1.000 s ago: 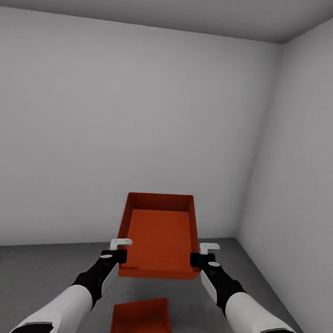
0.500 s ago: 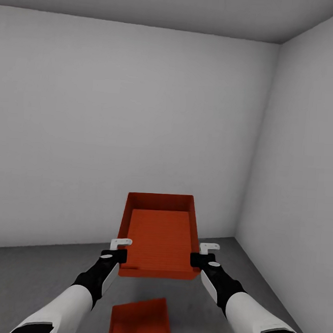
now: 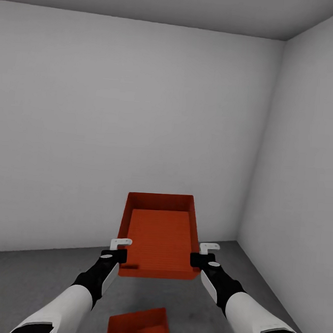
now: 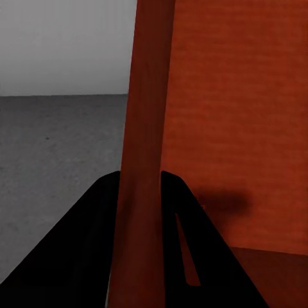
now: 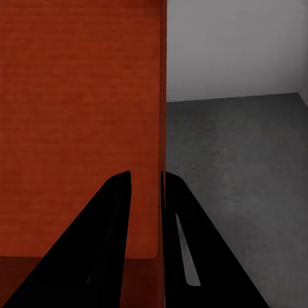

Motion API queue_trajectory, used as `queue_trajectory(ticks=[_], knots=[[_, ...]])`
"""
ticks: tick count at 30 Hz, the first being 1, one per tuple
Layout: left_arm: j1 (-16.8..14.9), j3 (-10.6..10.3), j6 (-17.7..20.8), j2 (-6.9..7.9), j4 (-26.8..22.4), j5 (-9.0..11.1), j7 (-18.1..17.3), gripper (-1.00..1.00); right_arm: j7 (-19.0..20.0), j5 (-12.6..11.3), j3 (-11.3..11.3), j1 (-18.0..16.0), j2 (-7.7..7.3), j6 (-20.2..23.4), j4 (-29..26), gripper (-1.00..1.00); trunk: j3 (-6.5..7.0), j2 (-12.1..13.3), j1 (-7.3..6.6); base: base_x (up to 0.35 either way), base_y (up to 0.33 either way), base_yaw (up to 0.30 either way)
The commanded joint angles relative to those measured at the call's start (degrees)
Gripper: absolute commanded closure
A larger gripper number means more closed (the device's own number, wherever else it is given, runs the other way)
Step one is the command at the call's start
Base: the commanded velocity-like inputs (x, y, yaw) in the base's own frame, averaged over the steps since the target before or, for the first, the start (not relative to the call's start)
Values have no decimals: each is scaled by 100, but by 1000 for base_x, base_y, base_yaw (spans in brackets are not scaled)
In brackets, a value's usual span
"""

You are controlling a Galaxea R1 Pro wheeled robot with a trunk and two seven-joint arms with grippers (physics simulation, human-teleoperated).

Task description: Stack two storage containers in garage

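The left tool (image 3: 120, 255) is clenched on the left side wall of the held container (image 3: 160, 235), one finger inside the wall and one outside, as the left wrist view shows (image 4: 144, 212). The right tool (image 3: 197, 259) grips the right side wall in the same way (image 5: 146, 212). The held container is up in the air between the two tools, open side up, with its far end tilted a little higher than the near end.

The second container (image 3: 138, 326) lies on the garage floor (image 3: 26, 281), below the held container and nearer to the robot, slightly to its left.

In my judgement the step in hand is the stacking. To do it well, both arms should bring the held container back toward the robot until it is right above the second one, make it level, turn it to the same direction, and go down slowly and evenly. The tools should release only when the bottom rests.

Around the held container there are only the back wall (image 3: 129, 125) and the right wall (image 3: 305, 160), well apart. Nothing stands in the way.
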Motion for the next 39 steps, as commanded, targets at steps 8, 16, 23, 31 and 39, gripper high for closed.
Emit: queue_trajectory(ticks=[8,16,23,31,39], knots=[[-3,177,44,-9,-283,194,384,100,49,-148,15,3,-25,31,-5,100,-1,-5,2,4,0,47],[-3,180,44,-4,-283,194,384,100,49,-148,15,3,-12,31,-5,100,6,-5,2,0,0,125],[-3,180,44,-1,-283,194,384,100,49,-148,15,5,-14,31,-5,100,13,-5,2,0,0,253],[-3,180,44,-1,-283,194,384,100,49,-148,15,5,-14,31,-5,100,13,-5,2,0,0,233],[-4,174,44,-1,-283,194,384,100,49,-148,15,4,-14,31,-5,100,13,-5,2,0,0,34]])
